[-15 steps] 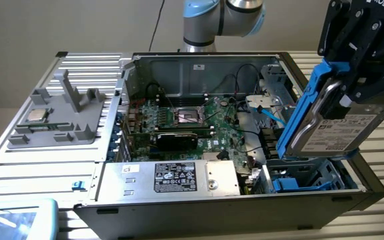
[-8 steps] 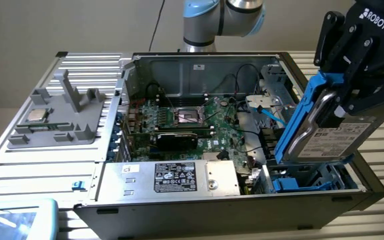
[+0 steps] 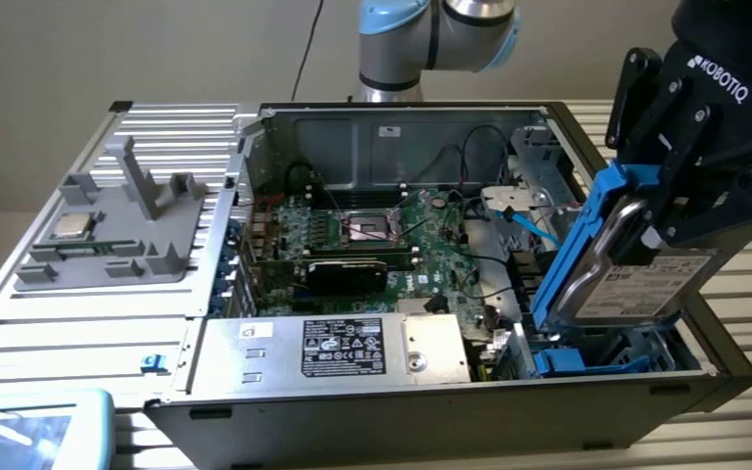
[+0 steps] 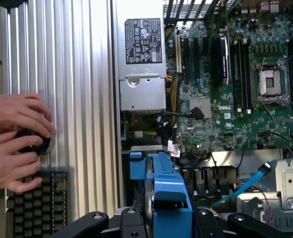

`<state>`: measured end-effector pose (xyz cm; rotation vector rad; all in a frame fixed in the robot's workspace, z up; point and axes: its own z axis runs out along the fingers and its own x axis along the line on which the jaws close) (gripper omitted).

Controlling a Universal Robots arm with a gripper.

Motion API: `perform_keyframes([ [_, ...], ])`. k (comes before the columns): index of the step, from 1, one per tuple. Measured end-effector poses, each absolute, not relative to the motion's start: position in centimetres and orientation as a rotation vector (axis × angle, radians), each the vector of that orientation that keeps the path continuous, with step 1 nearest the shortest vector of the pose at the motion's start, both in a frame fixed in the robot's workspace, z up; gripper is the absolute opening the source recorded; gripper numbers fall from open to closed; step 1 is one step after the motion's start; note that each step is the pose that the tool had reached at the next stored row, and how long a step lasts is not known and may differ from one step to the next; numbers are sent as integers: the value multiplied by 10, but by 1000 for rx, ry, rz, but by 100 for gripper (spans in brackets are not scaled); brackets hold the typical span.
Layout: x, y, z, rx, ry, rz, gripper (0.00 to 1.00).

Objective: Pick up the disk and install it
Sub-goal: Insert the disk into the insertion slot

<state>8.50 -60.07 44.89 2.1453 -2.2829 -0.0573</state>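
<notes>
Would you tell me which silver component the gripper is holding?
The blue-framed disk, held on edge; the chip and black-labelled box lie apart from it.

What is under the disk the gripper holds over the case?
Below the disk, held tilted by the gripper, a blue bay sits in a corner of the case. The disk covers the bay's inner part, so its contents cannot be seen.
</notes>
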Motion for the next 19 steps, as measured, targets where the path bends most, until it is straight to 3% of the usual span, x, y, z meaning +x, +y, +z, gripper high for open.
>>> perform_keyframes([
  [19, 87, -599, 438, 2154, -2286, -72, 37],
])
